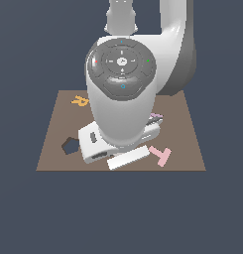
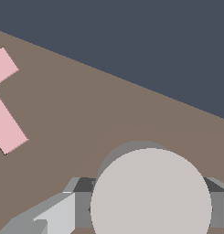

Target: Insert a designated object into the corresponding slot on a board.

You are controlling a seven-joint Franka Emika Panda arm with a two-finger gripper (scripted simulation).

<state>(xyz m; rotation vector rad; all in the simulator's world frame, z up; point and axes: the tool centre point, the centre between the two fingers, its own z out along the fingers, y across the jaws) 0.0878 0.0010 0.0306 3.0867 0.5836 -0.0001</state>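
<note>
So the thing that matters here is how the disc (image 2: 151, 192) sits relative to the round hole, and honestly the wrist view is the only place you can judge it. The disc is sitting right between the tool's (image 2: 150, 201) fingers (image 2: 81, 203), which are closed in against its two sides, so the tool is holding it. Just past the disc's edge there's a greyish curved sliver (image 2: 125, 151) peeking out. It could be the slot's rim or just the disc's shadow, I can't tell which.

In the exterior view the arm (image 1: 122, 89) blocks pretty much the middle of the board (image 1: 53, 124), so the round hole isn't visible there at all. You can see the pentagon hole (image 1: 70, 145) off to that view's left and the pink T (image 1: 161, 154) to its right.

My guess: the disc is close to over its hole, maybe a touch off centre, so a small nudge toward that sliver before lowering seems sensible.
</note>
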